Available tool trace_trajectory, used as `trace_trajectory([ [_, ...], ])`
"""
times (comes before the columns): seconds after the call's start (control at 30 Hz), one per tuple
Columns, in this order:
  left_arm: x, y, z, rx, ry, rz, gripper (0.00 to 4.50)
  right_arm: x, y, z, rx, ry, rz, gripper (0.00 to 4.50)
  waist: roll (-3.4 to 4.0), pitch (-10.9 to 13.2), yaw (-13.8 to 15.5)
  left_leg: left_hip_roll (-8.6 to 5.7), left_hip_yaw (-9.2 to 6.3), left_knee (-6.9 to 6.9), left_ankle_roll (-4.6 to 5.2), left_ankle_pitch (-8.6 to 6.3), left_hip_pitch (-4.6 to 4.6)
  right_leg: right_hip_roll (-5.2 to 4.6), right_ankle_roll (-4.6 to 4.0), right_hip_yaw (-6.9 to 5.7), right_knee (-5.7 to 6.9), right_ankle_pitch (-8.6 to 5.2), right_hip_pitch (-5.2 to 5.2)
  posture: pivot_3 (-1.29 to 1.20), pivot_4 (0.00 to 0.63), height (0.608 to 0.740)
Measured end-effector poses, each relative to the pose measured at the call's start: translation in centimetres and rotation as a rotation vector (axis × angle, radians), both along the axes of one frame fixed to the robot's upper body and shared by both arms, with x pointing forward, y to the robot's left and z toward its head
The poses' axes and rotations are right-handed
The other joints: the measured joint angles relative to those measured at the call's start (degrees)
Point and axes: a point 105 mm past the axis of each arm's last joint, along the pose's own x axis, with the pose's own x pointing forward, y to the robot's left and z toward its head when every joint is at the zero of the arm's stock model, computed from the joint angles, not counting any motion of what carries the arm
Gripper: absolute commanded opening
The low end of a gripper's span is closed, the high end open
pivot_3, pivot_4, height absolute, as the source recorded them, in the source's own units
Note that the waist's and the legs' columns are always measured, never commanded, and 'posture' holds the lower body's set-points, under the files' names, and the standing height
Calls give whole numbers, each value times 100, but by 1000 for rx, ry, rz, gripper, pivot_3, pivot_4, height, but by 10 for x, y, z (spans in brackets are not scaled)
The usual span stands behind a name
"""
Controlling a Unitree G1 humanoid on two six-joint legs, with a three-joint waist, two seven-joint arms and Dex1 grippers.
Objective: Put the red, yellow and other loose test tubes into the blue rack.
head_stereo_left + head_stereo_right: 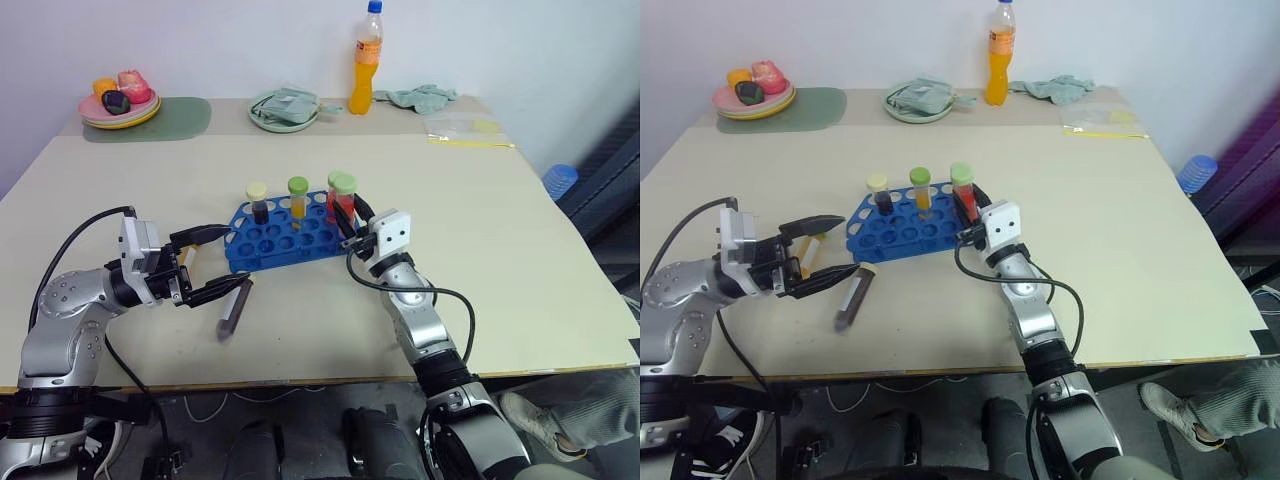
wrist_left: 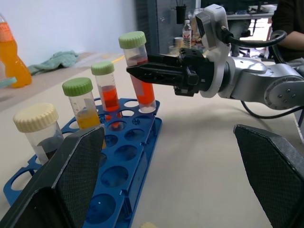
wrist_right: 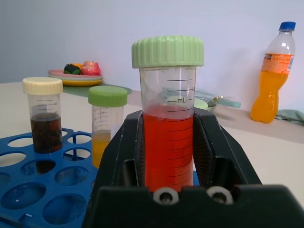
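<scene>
- My right gripper [image 3: 168, 156] is closed on a red-liquid tube [image 3: 168, 142] with a green cap; both fingers press its sides, and the tube stands upright between them.
- The held tube sits at the end of the blue rack [image 1: 280, 240] nearest my right gripper, its base at the rack's top plate; I cannot tell whether it is seated in a hole.
- Just beyond the held tube, a second red-liquid tube [image 2: 108, 95] with a green cap stands in the rack.
- Farther from my right gripper along the same row stand a yellow-liquid tube [image 3: 107, 121] with a green cap and a dark-liquid tube [image 3: 44, 116] with a cream cap, both upright in rack holes.
- My left gripper [image 1: 215, 265] is open, its fingers spread wide and holding nothing; it hovers level at the opposite end of the rack, pointing toward my right gripper.
- A dark-liquid loose tube [image 1: 233, 310] lies on its side on the table [image 1: 520, 250], just below my left gripper's lower finger and apart from the rack.
- A further tube [image 1: 808, 250] with yellowish content lies on the table between my left gripper's fingers, partly hidden by them.
</scene>
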Motion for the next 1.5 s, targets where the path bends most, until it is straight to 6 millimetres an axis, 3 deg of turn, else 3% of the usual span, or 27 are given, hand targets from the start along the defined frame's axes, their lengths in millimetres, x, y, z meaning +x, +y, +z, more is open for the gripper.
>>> trace_trajectory([
  [0.3, -1, 1, 1, 14, 4, -2, 4500, -1, 8, -4, 10, 12, 4, 1153, 0, 0, -7, 0, 0, 0, 0, 0, 10, 1, 0, 0, 19, 0, -2, 0, 150, 740],
  [0.4, -1, 2, 1, 16, 4, -2, 4500, 0, 7, -8, 27, 33, 10, 2304, 1, 0, -8, 0, 0, 0, 0, 0, 10, 1, 0, 0, 19, 0, -2, 0, 150, 740],
  [0.53, -1, 2, 1, 16, 4, -2, 4500, 2, 5, -12, 68, 66, 22, 4304, 2, 1, -4, 1, 0, 0, 0, 0, 10, 1, 0, 0, 20, 0, -2, 0, 150, 740],
  [0.57, 0, 2, 1, 16, 4, -2, 4500, 2, 5, -12, 71, 67, 21, 4423, 2, 1, -4, 0, 0, 0, 0, 0, 10, 1, 0, 0, 20, 0, -2, 0, 150, 740],
  [0.77, -2, 0, 3, 21, -4, 2, 4500, -5, -9, -7, 27, 47, 47, 4423, 1, 1, 15, -1, 0, 0, 0, 0, 7, -3, 1, 0, 18, 0, -1, 0, 150, 740],
  [0.97, -9, 18, 1, 49, 51, 68, 4500, -27, -60, 3, -102, 40, 46, 4423, 2, 1, 11, -1, -1, -1, 0, 0, 12, -3, -2, 0, 20, -2, 0, 0, 150, 740],
  [1.1, -9, 35, 3, 82, 71, 151, 4500, -44, -80, 23, -178, 36, 97, 4423, 2, 2, 2, 1, -1, -2, 0, -1, 17, 2, -3, 2, 20, -3, -1, 0, 150, 740],
  [1.23, 3, 53, 2, 143, 112, 289, 4500, -69, -65, 50, -226, 36, 311, 4423, 4, 3, 16, 2, -1, -4, 1, -1, 24, 4, -4, 2, 22, -4, 4, 0, 150, 740],
  [1.33, 11, 54, 9, 100, 125, 339, 4500, -83, -42, 65, -242, 11, 455, 4423, -3, 1, 20, 1, -1, -3, 1, -1, 24, 3, -4, 1, 20, -4, 6, 0, 150, 740],
  [1.43, 14, 58, 10, 106, 174, 391, 4500, -84, -29, 72, -218, -2, 509, 4423, -4, 1, 22, 1, 0, -3, 1, -1, 23, 4, -4, 1, 21, -4, 4, 0, 150, 740],
  [1.5, 17, 74, 8, 158, 255, 474, 4500, -86, -20, 69, -236, 8, 548, 4423, -5, 2, 19, 1, -3, -4, 1, -1, 23, 7, -4, -1, 22, -4, 2, 0, 150, 740],
])
